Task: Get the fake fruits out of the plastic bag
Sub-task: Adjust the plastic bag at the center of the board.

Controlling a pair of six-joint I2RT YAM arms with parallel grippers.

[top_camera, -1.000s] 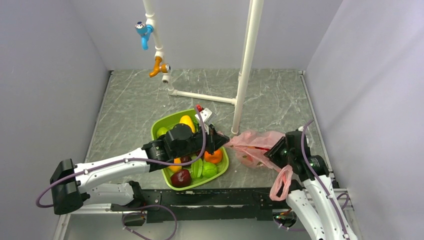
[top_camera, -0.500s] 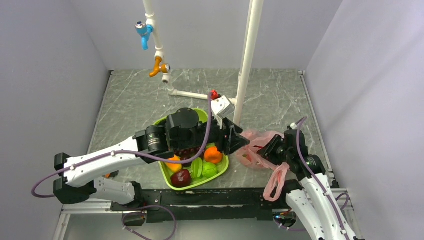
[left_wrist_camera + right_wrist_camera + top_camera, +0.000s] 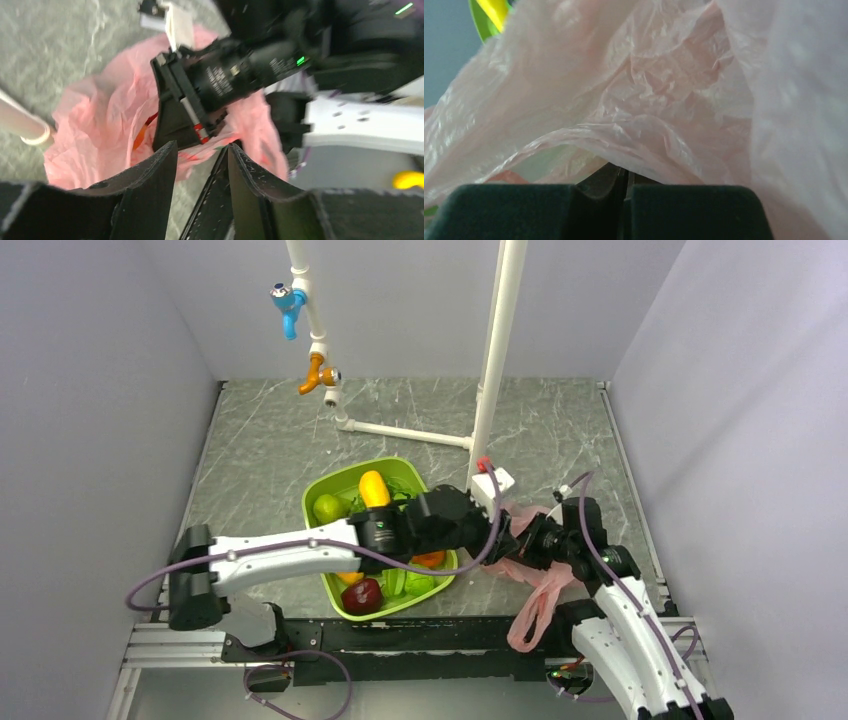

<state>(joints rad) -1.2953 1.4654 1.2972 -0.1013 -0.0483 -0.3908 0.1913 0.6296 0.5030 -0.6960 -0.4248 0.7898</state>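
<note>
The pink plastic bag (image 3: 532, 573) lies crumpled right of the green tray, one loop handle hanging over the table's front edge. My right gripper (image 3: 548, 540) is shut on the bag's film; in the right wrist view the gripper (image 3: 625, 176) pinches a fold and the bag (image 3: 649, 90) fills the frame. My left gripper (image 3: 512, 538) reaches across the tray to the bag's mouth. Seen from the left wrist, it (image 3: 201, 149) is open and empty just short of the bag (image 3: 100, 120). Any fake fruits still inside are hidden; only a red-orange streak (image 3: 142, 132) shows through.
The green tray (image 3: 330, 486) holds a yellow mango (image 3: 373, 487), a dark maroon apple (image 3: 362, 594), an orange and green pieces, under my left arm. A white pipe post (image 3: 492, 390) stands just behind the bag. The black front rail (image 3: 430, 635) runs along the near edge.
My left arm has swung right from over the tray and stretched to the bag's mouth. My right gripper has drawn the bag a little left; its handle hangs slightly lower.
</note>
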